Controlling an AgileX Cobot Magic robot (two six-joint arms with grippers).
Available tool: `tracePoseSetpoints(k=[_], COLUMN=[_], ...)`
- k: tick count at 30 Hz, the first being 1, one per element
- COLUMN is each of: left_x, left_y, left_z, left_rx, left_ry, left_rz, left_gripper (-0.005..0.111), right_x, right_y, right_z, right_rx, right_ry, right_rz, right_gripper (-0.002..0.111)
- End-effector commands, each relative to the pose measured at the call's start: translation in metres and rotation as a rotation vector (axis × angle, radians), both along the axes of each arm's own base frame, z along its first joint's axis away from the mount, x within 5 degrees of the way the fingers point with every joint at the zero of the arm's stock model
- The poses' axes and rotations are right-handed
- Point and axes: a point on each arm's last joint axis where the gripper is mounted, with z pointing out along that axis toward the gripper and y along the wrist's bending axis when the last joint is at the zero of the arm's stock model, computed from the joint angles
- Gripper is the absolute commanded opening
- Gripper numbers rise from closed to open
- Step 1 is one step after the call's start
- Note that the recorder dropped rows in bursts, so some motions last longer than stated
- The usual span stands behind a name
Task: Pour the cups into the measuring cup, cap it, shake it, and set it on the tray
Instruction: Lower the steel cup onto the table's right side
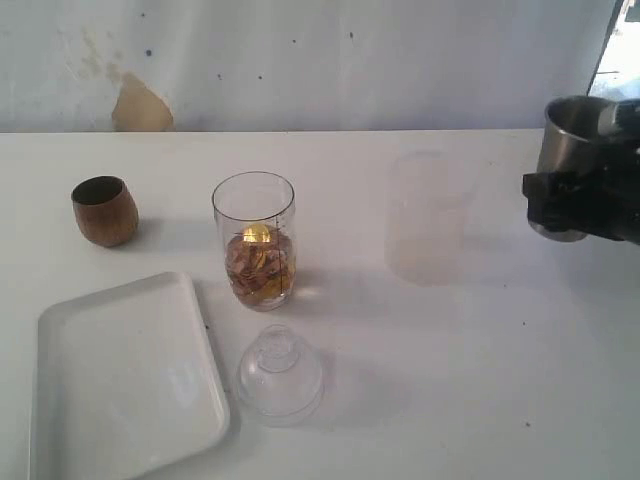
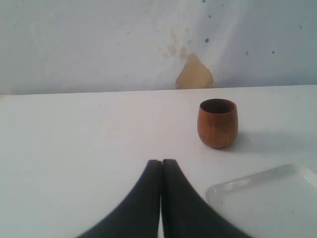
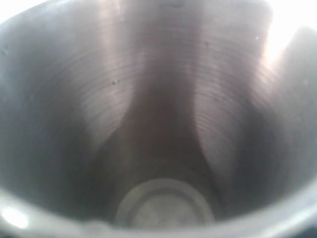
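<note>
While R gripper clamps the empty-looking steel tumbler, measuring cup is part-filled. L gripper jaws together, idle; cap, shake, tray remain.

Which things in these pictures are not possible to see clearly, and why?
The right tool: exterior view, cut by the right edge; in the right wrist view the steel tumbler fills the frame.
The frosted cup: exterior view, too pale to tell its contents.
The wooden cup: its inside is dark in both views.
The measuring cup: exterior view, gold-brown contents blurred.
</note>
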Motion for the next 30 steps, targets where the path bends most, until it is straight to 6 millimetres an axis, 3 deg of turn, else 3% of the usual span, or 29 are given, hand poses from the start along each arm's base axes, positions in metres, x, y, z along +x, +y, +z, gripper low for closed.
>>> tracePoseSetpoints(k=[1,11,30], left_x=[0.000,0.000,0.000], left_y=[0.000,0.000,0.000], left_z=[-0.001,-0.001,-0.001], left_rx=[0.001,0.001,0.001], left_ry=[-0.005,-0.005,-0.005], left_rz=[0.002,0.002,0.002], left_gripper=[0.001,0.001,0.001], right_x=[0.012,0.029,0.043], right_y=[-0.002,0.003,0.007], right_z=[-0.028,-0.072,-0.084], right_rx=[-0.025,0.031,0.056], right_ry=[0.001,-0.024,-0.080], right_rz=[0.046,0.123,0.188], right_gripper=[0.000,0.000,0.000])
